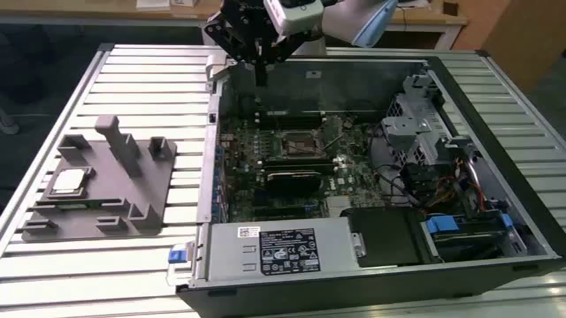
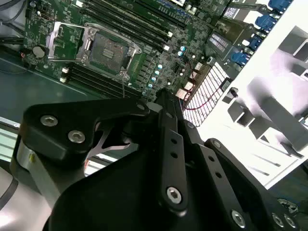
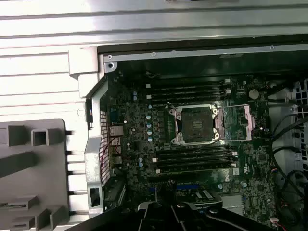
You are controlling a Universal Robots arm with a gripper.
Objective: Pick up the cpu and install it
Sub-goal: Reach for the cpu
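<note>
Hand (image 1: 261,81), closed and empty, hovers over the case's (image 1: 209,142) rear edge (socket (image 1: 296,142) bared ready), cpu (image 1: 69,180) staged beside the case.

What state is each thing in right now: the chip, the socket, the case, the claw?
cpu: lying flat on the grey fixture, not yet picked up.
socket: cover flipped open, empty.
computer case: lying open, side panel off.
gripper: hovering above the case's rim.

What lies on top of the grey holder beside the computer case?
The cpu lies flat on the holder, shiny side up, beside its upright posts. The holder's surface under the cpu is covered.
</note>
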